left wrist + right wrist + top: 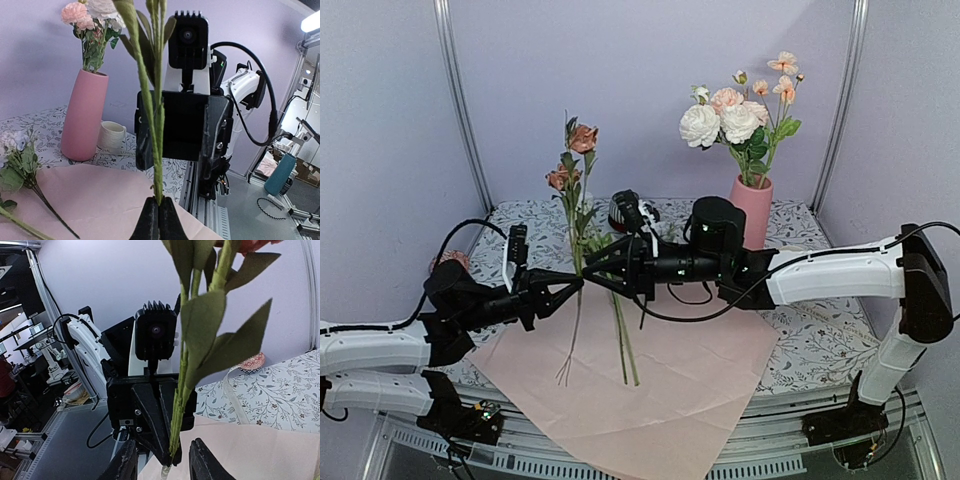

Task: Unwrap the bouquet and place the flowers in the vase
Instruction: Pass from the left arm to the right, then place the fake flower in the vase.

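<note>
At the left gripper [159,210], you have the jaws pressed fully together on one green stem [577,215], which stands nearly upright with its peach blooms [582,138] high above both arms. I think it is held upright like this so that the other arm can take it from the side.

The right gripper [162,460] comes from the opposite side at almost the same height. Its jaws are partly open and stand one on each side of the same stem. In the right wrist view there is a gap on both sides, so it does not have the stem yet. The two grippers are nose to nose, almost touching.

Below them the pink paper [670,400] lies unfolded and flat, and one corner hangs over the near edge of the table [800,330]. More flowers [625,340] lie loose on it, directly under the grippers. The lower end of the held stem hangs just above the sheet.

The vase [753,205] stands at the back right, near the rear wall, and a bunch of blooms [730,115] fills much of its mouth. The right arm's own wrist is between the stem and the vase, so in my judgement you must lift the stem over this before going down. A small cream mug [112,136] stands just beside the vase, so there is little room on that side. Above the table the air is free.
</note>
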Available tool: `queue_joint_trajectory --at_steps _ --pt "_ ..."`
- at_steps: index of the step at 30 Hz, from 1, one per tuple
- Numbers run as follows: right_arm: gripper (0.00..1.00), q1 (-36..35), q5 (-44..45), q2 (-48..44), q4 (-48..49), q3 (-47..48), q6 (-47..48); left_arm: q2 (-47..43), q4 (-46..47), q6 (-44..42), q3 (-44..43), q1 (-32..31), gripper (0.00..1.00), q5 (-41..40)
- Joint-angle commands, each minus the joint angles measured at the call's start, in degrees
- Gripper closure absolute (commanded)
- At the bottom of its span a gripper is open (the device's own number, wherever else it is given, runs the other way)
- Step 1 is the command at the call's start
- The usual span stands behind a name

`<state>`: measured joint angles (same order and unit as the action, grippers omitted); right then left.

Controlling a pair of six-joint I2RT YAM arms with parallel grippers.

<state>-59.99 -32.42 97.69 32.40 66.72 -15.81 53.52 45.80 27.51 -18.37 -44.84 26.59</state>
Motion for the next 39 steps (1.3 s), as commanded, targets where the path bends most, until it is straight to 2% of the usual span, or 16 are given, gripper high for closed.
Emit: queue_joint_trajectory --at_steps 1,5,11,15,17,20,21,22,25,26,27,39 --pt "0.64 -0.04 -3.47 2.11 -2.7 3.52 -0.52 1.67 1.92 -0.84 -1.79 -0.89 1.0 1.91" --pt "0.71 -0.06 -3.64 2.85 -3.66 4.49 -0.71 3.13 2.23 -0.96 -2.42 -1.52 1.0 2.45" --pt "0.75 -0.05 -4.17 3.29 -3.79 4.97 -1.19 4.0 2.35 -1.3 -3.06 -2.37 1.0 2.57" --pt "0.88 -0.05 -4.58 3.23 -3.95 4.82 -1.48 4.81 2.08 -1.67 -3.35 -2.76 1.0 2.64" --pt "0.91 -0.05 -3.86 2.98 -4.23 4.6 -1.59 5.22 2.27 -1.68 -3.44 -2.96 0.99 2.75" --pt "0.97 -0.04 -2.33 2.07 -4.25 3.53 -1.3 5.57 2.28 -1.8 -3.34 -3.18 0.94 2.77" --pt "0.97 -0.15 -1.7 1.66 -4.28 3.05 -1.18 5.65 2.21 -1.76 -3.38 -3.24 0.89 2.81" --pt "0.98 -0.05 -0.65 1.1 -4.28 3.0 -1.09 5.68 2.08 -1.82 -3.43 -3.3 0.77 2.85" --pt "0.98 -0.04 3.88 -0.78 -5.33 0.46 -0.68 5.56 0.3 -1.47 -3.91 -3.25 0.23 2.25" --pt "0.98 -0.04 5.7 -1.5 -6.07 -0.02 -0.37 5.46 -0.68 -1.33 -4.11 -3.31 0.11 1.75" --pt "0.98 -0.04 7.94 -2.39 -7.19 -0.55 0.32 5.36 -1.27 -1.32 -4.13 -3.27 0.04 1.44" --pt "0.98 0.84 42.94 -19.11 -27.3 -6.75 5.74 0.73 -5.92 -3.27 -1.84 -3.26 0.02 -5.85"
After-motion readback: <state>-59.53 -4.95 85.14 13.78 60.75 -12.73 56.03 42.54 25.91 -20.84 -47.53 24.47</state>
